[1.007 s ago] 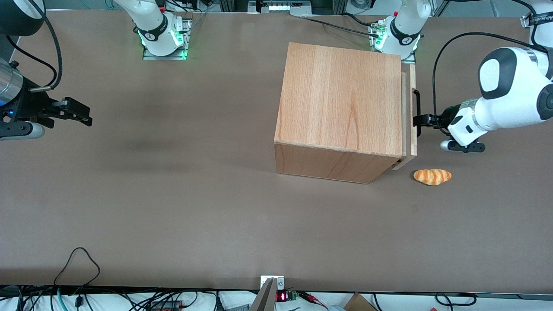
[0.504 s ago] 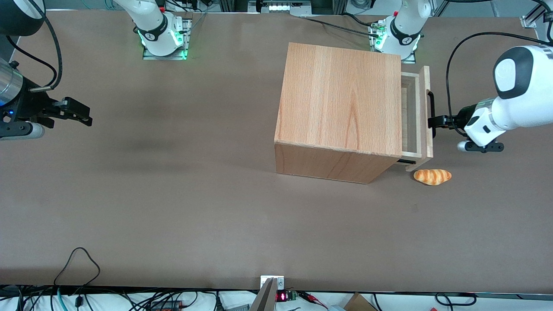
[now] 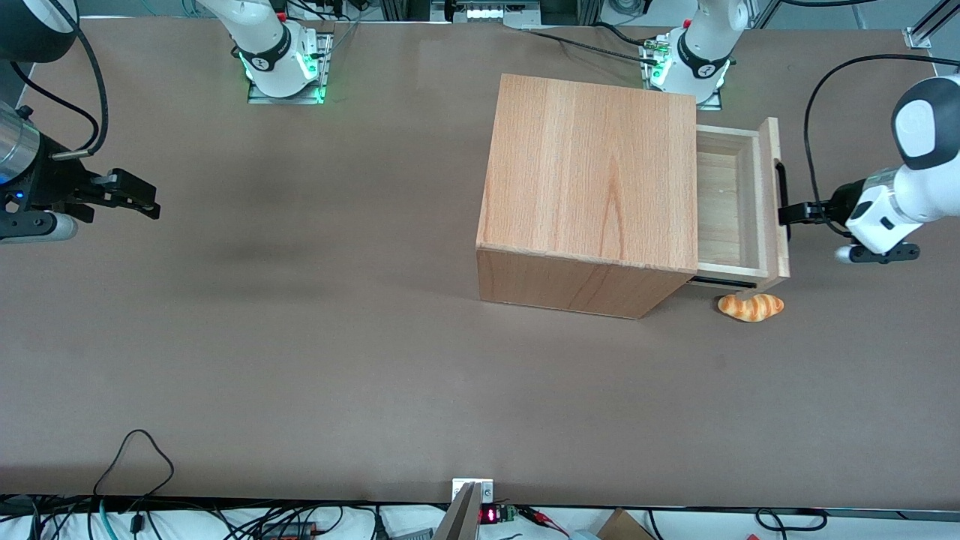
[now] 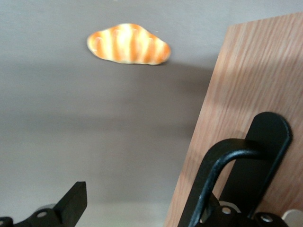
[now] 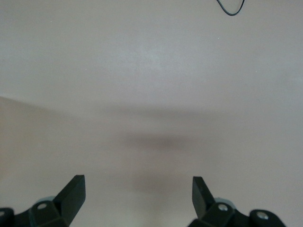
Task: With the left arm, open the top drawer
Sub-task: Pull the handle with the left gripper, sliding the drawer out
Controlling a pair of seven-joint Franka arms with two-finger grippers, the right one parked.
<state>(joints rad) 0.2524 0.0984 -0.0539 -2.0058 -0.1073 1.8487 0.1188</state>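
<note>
The wooden cabinet stands on the brown table, toward the working arm's end. The top drawer juts out of the cabinet's front toward that same end, partly drawn out, its paler inside showing from above. Its front panel runs with its long axis from farther to nearer the front camera, and the black handle lies along the same line.

The left arm reaches in at the handle's level, and its gripper is at the handle. One finger stands well out to the side of the panel while the other is hooked in at the handle's loop, so the jaws stand wide, not clamped on the bar.

A croissant lies on the table just nearer the front camera than the drawer's corner, close to it but apart. In front of the drawer the brown surface continues to the table's edge under the arm.

The wrist view shows the handle's curved bar standing off its mounting plate on the wood grain, which the front view does not; only the front view shows how far the drawer is out.
</note>
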